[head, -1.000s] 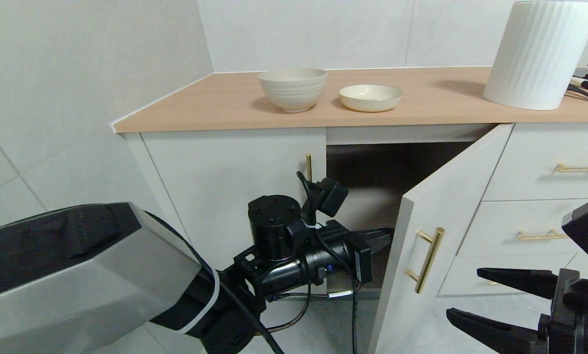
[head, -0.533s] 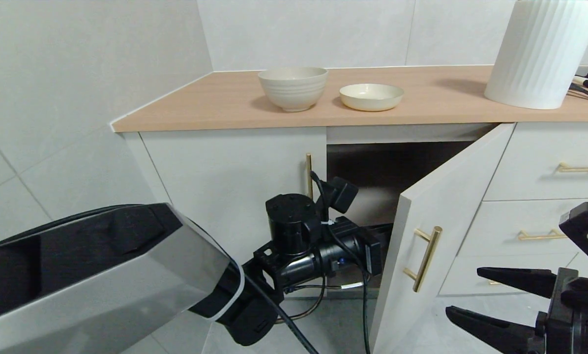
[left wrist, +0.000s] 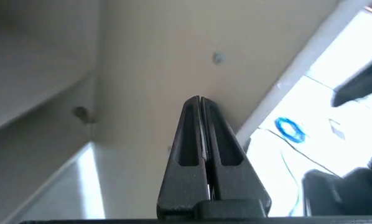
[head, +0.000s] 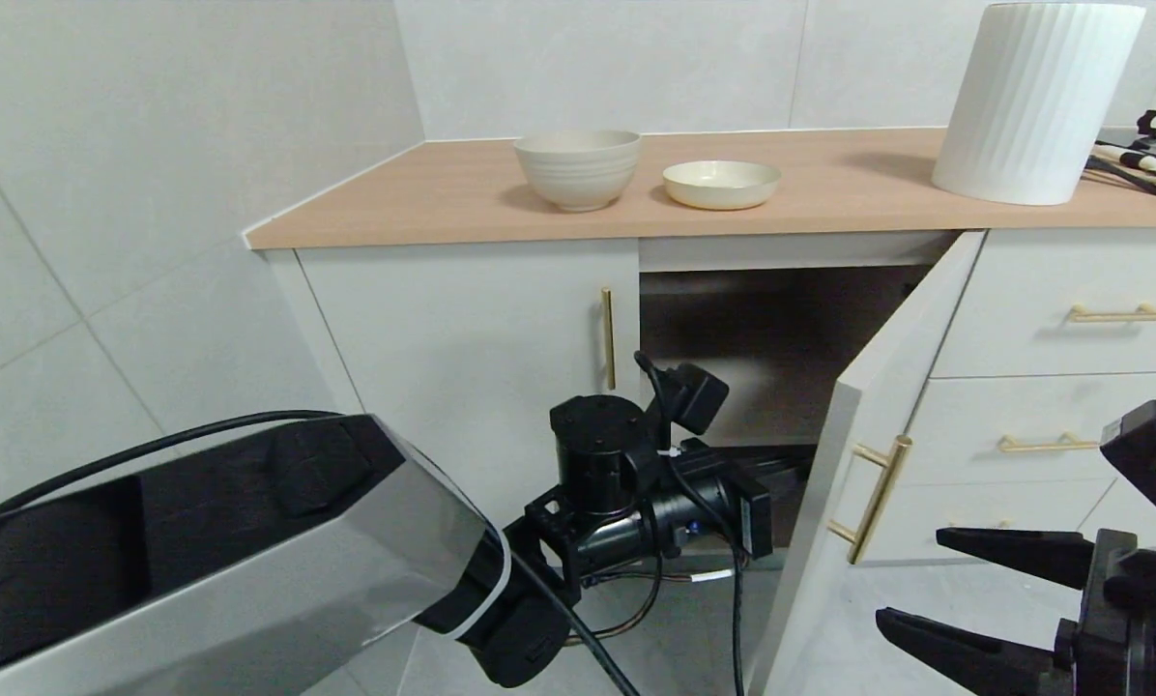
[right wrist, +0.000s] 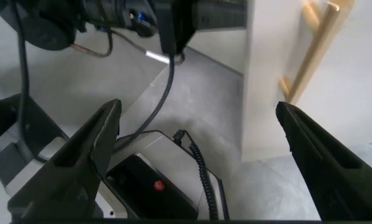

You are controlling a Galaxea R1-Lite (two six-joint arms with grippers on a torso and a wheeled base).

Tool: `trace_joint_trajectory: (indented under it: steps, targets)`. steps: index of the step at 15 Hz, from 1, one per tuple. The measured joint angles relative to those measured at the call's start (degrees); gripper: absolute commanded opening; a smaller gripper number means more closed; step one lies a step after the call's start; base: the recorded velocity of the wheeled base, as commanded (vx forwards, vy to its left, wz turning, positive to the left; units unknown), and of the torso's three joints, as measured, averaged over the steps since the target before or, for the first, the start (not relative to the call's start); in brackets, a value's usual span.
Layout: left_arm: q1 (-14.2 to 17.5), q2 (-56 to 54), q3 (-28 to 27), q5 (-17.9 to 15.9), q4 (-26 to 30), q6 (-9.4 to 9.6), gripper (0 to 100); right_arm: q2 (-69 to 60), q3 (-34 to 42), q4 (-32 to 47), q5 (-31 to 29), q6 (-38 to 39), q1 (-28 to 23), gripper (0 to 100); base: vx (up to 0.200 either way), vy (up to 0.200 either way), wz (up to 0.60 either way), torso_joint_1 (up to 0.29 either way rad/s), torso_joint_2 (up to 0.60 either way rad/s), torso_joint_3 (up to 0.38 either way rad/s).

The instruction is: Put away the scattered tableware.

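A ribbed cream bowl (head: 578, 169) and a shallow cream dish (head: 721, 184) stand side by side on the wooden counter (head: 423, 208). Below them a cabinet stands with its right door (head: 873, 416) swung outward. My left gripper (head: 787, 462) is low in the cabinet opening, just behind that door. In the left wrist view the left gripper (left wrist: 199, 102) is shut with nothing held, its tip close to the door's inner face (left wrist: 148, 56). My right gripper (head: 911, 590) hangs open and empty low at the right, near the floor. The right gripper (right wrist: 198, 118) faces the door's gold handle (right wrist: 313, 43).
A tall white ribbed container (head: 1037, 101) stands at the counter's right, with tools (head: 1143, 159) behind it. Drawers with gold handles (head: 1124, 314) lie right of the open door. The left cabinet door (head: 472, 367) is closed. A tiled wall (head: 133, 193) bounds the left side.
The cabinet door has swung wider open, with my left gripper moving right along behind it. The head camera has shifted slightly. The right gripper has stayed put.
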Motion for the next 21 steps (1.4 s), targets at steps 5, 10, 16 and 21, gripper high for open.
trace_joint_trajectory:
  steps: [5, 10, 16, 21]
  targets:
    - [0.0, 2.5, -3.5, 1.5, 0.1, -0.05, 0, 0.1, 0.1, -0.1, 0.0, -0.1, 0.0, 100, 0.000, 0.000, 0.00, 0.000, 0.00, 0.000]
    - [-2.9, 4.5, -5.3, 0.2, -1.9, -0.71, 0, -1.0, 0.1, -0.1, 4.2, 0.1, 1.1, 100, 0.000, 0.000, 0.00, 0.000, 0.00, 0.000]
    - [-4.4, 0.5, 1.4, -11.7, -7.4, -7.72, 0, -6.3, 2.2, -0.3, 18.5, -0.3, 1.9, 100, 0.000, 0.000, 0.00, 0.000, 0.00, 0.000]
    - [-3.6, 3.2, -5.9, -9.3, 3.1, -7.94, 0, -7.9, 2.3, -0.5, 18.4, -0.3, 2.0, 100, 0.000, 0.000, 0.00, 0.000, 0.00, 0.000]
